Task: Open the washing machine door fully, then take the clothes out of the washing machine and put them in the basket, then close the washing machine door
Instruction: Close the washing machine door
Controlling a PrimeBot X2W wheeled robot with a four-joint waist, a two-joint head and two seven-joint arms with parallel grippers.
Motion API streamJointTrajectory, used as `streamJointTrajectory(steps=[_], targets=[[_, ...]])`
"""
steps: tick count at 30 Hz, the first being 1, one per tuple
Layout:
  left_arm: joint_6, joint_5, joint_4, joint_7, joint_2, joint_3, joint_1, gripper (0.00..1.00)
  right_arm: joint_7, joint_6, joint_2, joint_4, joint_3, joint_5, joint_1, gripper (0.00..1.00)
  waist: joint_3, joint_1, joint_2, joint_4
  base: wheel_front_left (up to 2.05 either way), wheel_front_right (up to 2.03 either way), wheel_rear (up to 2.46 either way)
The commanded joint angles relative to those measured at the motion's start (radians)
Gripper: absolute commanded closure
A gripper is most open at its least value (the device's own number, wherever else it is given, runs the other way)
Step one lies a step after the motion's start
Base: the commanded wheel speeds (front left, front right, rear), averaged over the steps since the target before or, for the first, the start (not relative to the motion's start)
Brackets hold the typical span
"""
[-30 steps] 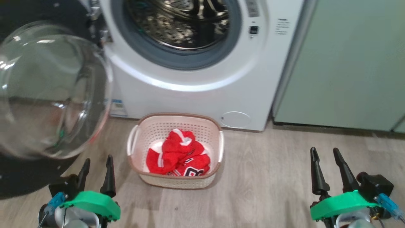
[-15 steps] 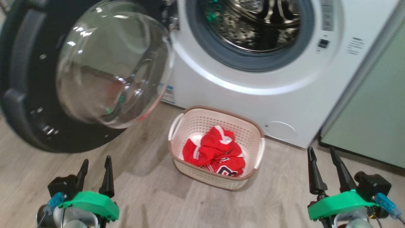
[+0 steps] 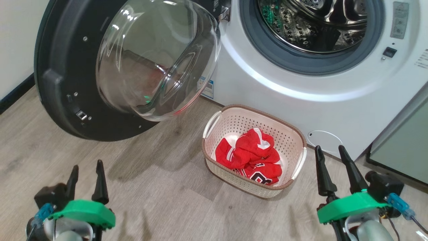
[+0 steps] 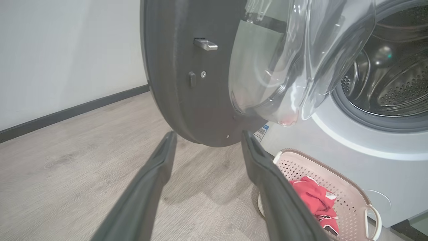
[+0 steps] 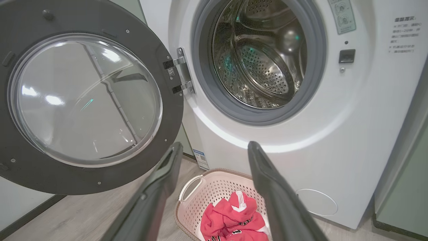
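Observation:
The washing machine [image 3: 301, 110] [image 5: 334, 134] stands with its steel drum [image 3: 317, 23] showing bare. Its door [image 3: 67, 87] [image 4: 180, 93] [image 5: 83, 100] hangs wide open to the left, glass bowl bulging inward. On the floor before the washer sits the basket [image 3: 294, 140] [image 4: 351, 207] [image 5: 214, 190], holding the red clothes [image 3: 250, 155] [image 5: 234, 217] [image 4: 314, 201]. My left gripper [image 3: 86, 179] [image 4: 207, 140] hovers open at lower left, below the door. At lower right my right gripper [image 3: 331, 157] [image 5: 214, 150] is open too, just right of the basket. Both hold nothing.
A pale green cabinet [image 3: 404, 154] stands right of the washer. A white wall with a dark skirting board [image 3: 13, 97] runs along the left. A round white service flap [image 3: 324, 140] sits low on the washer front. Wood-look floor [image 3: 150, 187] lies between my grippers.
The head camera has swung left, so washer, door and basket have slid rightward in view and the left wall has come in. Both grippers stay open and empty.

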Motion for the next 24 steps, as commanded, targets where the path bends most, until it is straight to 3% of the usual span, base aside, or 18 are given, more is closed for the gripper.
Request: streamJointTrajectory(steps=[1, 7, 9, 10, 16, 18, 19, 24], targets=[[-0.006, 0.003, -0.038, -0.009, 0.009, 0.04, -0.036, 0.0, -0.006, -0.001, -0.002, -0.024, 0.03, -0.013, -0.042, 0.0, 0.004, 0.0, 0.0, 0.003, 0.0, 0.0, 0.0], [-0.006, -0.001, -0.049, -0.009, 0.002, 0.077, -0.029, 0.01, -0.006, -0.001, -0.002, -0.017, 0.04, -0.01, -0.047, 0.0, 0.0, 0.0, 0.0, 0.0, 0.0, 0.0, 0.0], [-0.006, -0.033, -0.046, -0.009, 0.0, 0.101, -0.033, 0.58, -0.006, -0.001, -0.002, -0.017, 0.039, -0.008, -0.044, 0.0, -0.004, 0.0, 0.0, -0.002, 0.0, 0.0, 0.0], [-0.006, -0.056, -0.045, -0.009, -0.001, 0.118, -0.038, 0.98, -0.006, -0.001, -0.002, -0.017, 0.037, -0.007, -0.042, 0.0, -0.006, 0.0, 0.0, -0.004, 0.0, 0.0, 0.0], [-0.006, -0.236, -0.012, -0.009, 0.035, 0.209, -0.089, 1.0, -0.006, -0.001, -0.002, -0.024, 0.021, -0.002, -0.022, 0.0, -0.018, 0.0, 0.0, -0.012, 0.0, 0.0, 0.0], [-0.006, -0.406, 0.037, 0.03, 0.11, 0.259, -0.152, 1.0, -0.006, -0.001, -0.002, -0.03, 0.01, 0.002, -0.008, 0.0, -0.025, 0.0, 0.0, -0.017, 0.0, 0.0, 0.0], [-0.006, -0.406, 0.037, 0.03, 0.11, 0.259, -0.152, 1.0, -0.006, -0.001, -0.002, -0.03, 0.01, 0.002, -0.008, 0.0, -0.025, 0.0, 0.0, -0.017, 0.0, 0.0, 0.0], [-0.006, -0.676, 0.14, 0.197, 0.242, 0.381, -0.283, 1.0, -0.006, -0.001, -0.002, -0.037, -0.01, 0.006, 0.013, 0.0, -0.033, 0.0, 0.0, -0.034, 0.0, 0.0, 0.0]])
